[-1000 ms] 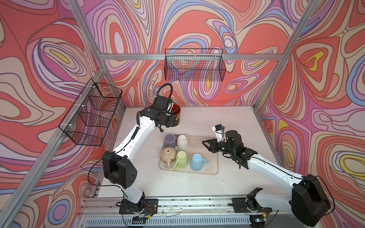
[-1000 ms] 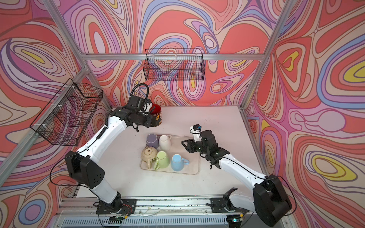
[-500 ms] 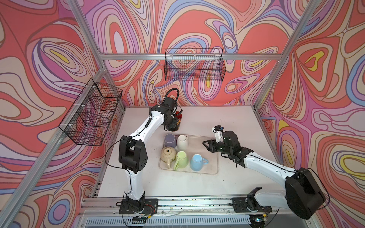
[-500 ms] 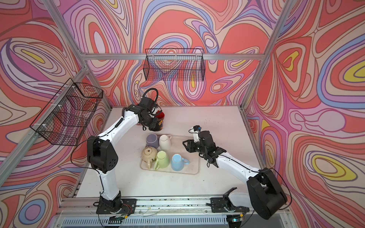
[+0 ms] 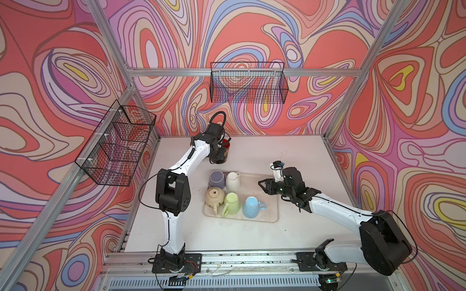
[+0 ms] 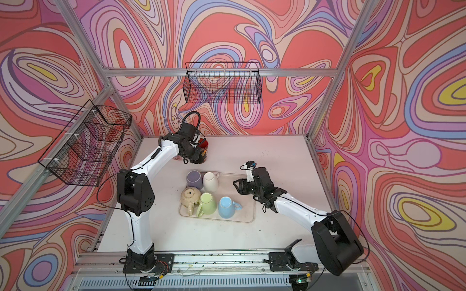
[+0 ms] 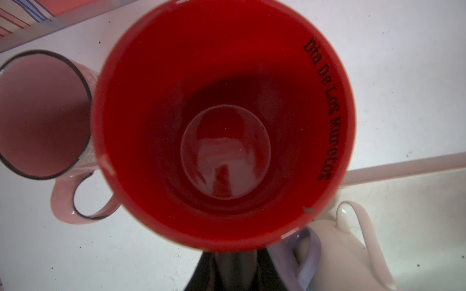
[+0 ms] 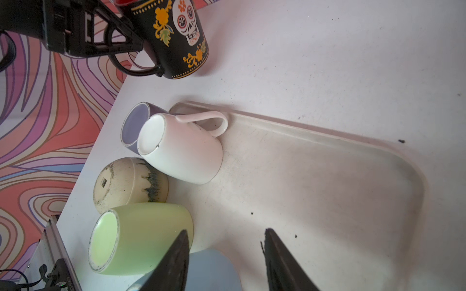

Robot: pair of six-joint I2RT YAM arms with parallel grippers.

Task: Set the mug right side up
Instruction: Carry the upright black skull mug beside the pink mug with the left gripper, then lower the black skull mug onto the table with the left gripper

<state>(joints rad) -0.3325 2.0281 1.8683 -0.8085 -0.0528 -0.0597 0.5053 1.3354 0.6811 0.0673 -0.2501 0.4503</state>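
White bench, a tray mid-surface, two mugs behind it

The flat white bench, flecked with dark specks, carries a pale translucent plastic tray near its middle (five upturned mugs crowd the tray's left half). Behind the tray an upright pink ceramic mug stands just beside a black skull-painted mug with a red inside, mouth up; whether that one's base touches the bench is unclear.
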